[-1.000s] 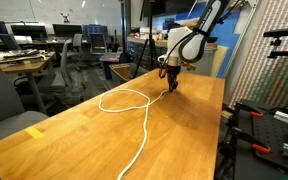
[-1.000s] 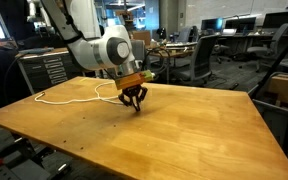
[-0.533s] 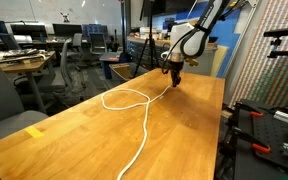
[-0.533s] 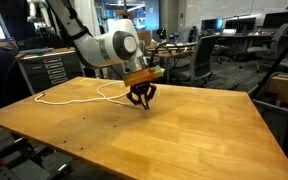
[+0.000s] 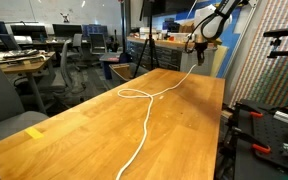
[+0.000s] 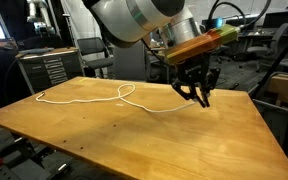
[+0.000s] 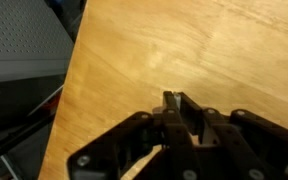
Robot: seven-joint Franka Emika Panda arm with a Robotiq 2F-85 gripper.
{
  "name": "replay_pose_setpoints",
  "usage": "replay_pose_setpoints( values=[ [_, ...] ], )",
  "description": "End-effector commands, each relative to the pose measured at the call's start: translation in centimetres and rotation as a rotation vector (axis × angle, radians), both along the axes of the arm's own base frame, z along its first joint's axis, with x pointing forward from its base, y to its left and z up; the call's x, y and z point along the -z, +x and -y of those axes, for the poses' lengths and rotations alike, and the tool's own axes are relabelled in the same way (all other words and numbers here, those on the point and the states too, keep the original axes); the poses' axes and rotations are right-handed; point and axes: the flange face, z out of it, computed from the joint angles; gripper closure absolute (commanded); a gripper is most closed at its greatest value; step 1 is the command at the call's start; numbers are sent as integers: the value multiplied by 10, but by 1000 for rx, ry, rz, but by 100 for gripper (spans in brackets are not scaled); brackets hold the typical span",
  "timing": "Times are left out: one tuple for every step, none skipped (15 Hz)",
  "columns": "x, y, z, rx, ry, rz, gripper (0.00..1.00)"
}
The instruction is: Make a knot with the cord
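White cord (image 5: 147, 115) runs from the near edge of the wooden tabletop (image 5: 74, 130) through a loose loop (image 5: 134, 93) up to the gripper (image 5: 197, 44), pinched shut on one end above the far edge; with the loop laid, laying that end down by the far edge likely comes next.

The cord (image 5: 147, 120) is white, the table (image 6: 174, 140) honey-brown with a fine wood grain, and the gripper (image 6: 202, 97) black beneath a yellow-orange band (image 6: 199, 42).

The gripper (image 6: 198, 97), clamped on the cord (image 6: 154, 107), hangs above the table (image 6: 134, 140).
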Motion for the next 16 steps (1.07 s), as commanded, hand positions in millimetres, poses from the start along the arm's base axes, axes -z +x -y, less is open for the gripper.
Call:
replay_pose_setpoints(
  values=[
    [-15,-5,-1,97,115,82,94],
    [-16,-2,-10,124,167,106,94],
    [-15,2,-21,141,212,136,94],
    [-15,8,-38,146,260,164,94],
    [-15,13,-57,143,305,193,94],
    [-17,20,-80,122,350,216,94],
    [-18,26,-102,98,393,234,94],
    [-19,32,-125,64,437,242,94],
    [-18,37,-151,25,482,242,94],
    [-16,41,-174,-10,524,241,94],
    [-11,44,-197,-35,559,249,94],
    [-6,47,-217,-52,592,263,94],
    [-2,50,-238,-93,599,299,94],
    [0,52,-257,-128,612,321,94],
    [3,54,-277,-185,607,349,94],
    [6,56,-292,-234,605,366,94]
  ],
)
